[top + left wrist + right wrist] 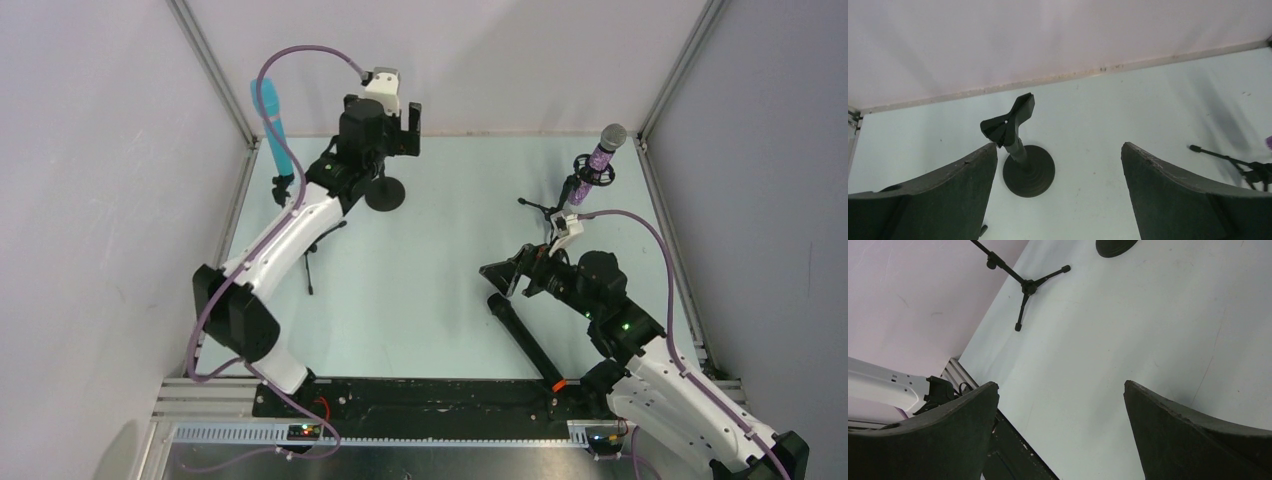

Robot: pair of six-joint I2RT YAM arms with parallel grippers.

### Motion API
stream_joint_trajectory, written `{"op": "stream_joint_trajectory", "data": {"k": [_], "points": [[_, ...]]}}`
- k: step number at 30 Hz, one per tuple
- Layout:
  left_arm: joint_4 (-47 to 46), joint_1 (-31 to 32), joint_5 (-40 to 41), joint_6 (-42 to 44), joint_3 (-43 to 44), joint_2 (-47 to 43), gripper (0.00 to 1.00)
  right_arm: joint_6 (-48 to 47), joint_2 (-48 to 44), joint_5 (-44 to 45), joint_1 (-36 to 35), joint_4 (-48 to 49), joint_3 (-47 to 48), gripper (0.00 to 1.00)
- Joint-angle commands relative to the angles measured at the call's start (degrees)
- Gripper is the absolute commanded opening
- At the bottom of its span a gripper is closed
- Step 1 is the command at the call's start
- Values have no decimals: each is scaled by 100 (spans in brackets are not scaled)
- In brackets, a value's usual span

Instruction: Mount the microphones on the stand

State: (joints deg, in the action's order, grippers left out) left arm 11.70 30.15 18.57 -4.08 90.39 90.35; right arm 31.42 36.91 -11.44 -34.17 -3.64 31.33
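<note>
Both pincers gape empty: the left gripper [1058,150] over the bare round-base stand [1020,150], the right gripper [1060,387] beside the black microphone [525,342] – it lies flat on the table [430,300]. The light blue microphone [272,125] and purple microphone [603,153] sit clipped in tripod stands [1025,286] at far left and far right.

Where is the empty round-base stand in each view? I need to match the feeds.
Top external: round-base stand, far centre-left.
Left wrist: the stand centre-left, upright, clip empty.
Right wrist: only its base's rim, at the top edge.
Shared landmark: tripod stand, left of it in top external, upper left in right wrist; unclear in left wrist.
</note>
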Motion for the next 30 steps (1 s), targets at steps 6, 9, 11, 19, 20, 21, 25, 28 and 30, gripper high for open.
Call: {"op": "stream_joint_trajectory", "data": {"k": [6,9,11,19,20,21,25,28,30], "points": [[53,-478,103,538,659,905,97,-181,64,50,113,-101,198,100],[53,-604,145,700,757,1122,96,-234,105,49,148,-138,198,100],[54,-676,199,945,857,1280,96,-259,151,35,174,-140,198,100],[70,-921,-20,1564,1225,1924,94,-264,298,-33,295,-99,198,100],[76,-958,-110,1579,1268,2020,93,-260,294,-38,301,-92,198,100],[72,-976,-170,1606,1316,2065,92,-260,287,-35,316,-88,198,100],[70,-1014,-548,1837,1446,2321,88,-259,255,-20,360,-98,198,100],[72,-1014,-835,1980,1485,2458,84,-272,240,-8,396,-137,198,100],[66,-1013,-984,2124,1483,2510,77,-269,224,3,413,-151,198,100]]}}
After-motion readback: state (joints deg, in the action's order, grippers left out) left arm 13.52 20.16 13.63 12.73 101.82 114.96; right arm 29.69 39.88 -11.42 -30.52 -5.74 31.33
